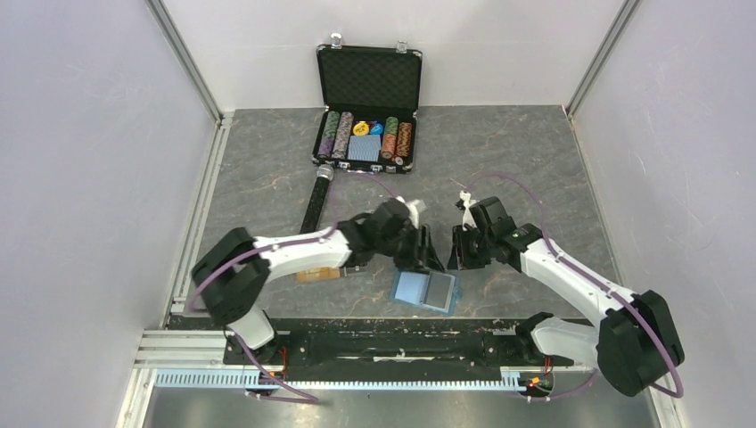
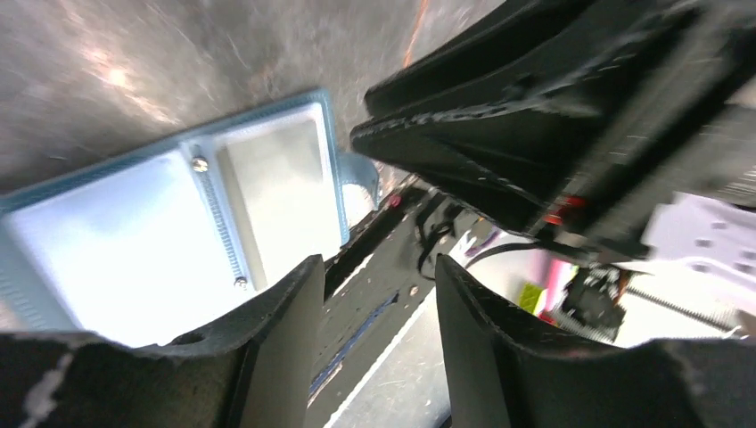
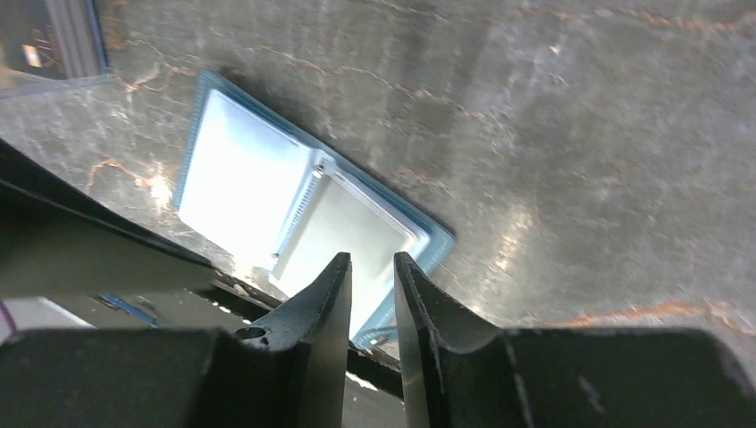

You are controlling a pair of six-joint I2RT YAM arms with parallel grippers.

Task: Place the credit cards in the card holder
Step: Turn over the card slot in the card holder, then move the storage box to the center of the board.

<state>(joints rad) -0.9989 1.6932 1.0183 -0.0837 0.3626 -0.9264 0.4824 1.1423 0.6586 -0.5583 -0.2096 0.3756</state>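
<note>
The card holder (image 1: 426, 291), a teal-blue wallet, lies open and flat near the table's front edge, its clear inner sleeves facing up. It also shows in the left wrist view (image 2: 178, 214) and the right wrist view (image 3: 294, 201). My left gripper (image 1: 429, 259) hovers just behind it, open and empty (image 2: 379, 267). My right gripper (image 1: 460, 257) hangs at the holder's far right corner, its jaws only narrowly apart with nothing between them (image 3: 372, 263). The orange-yellow credit cards (image 1: 317, 275) peek out from under my left forearm, mostly hidden.
An open black chip case (image 1: 367, 107) with poker chips and a card deck stands at the back. A black rod (image 1: 317, 198) lies in front of it. A clear box edge (image 3: 45, 45) shows left of the holder. The black base rail (image 1: 392, 343) runs along the front.
</note>
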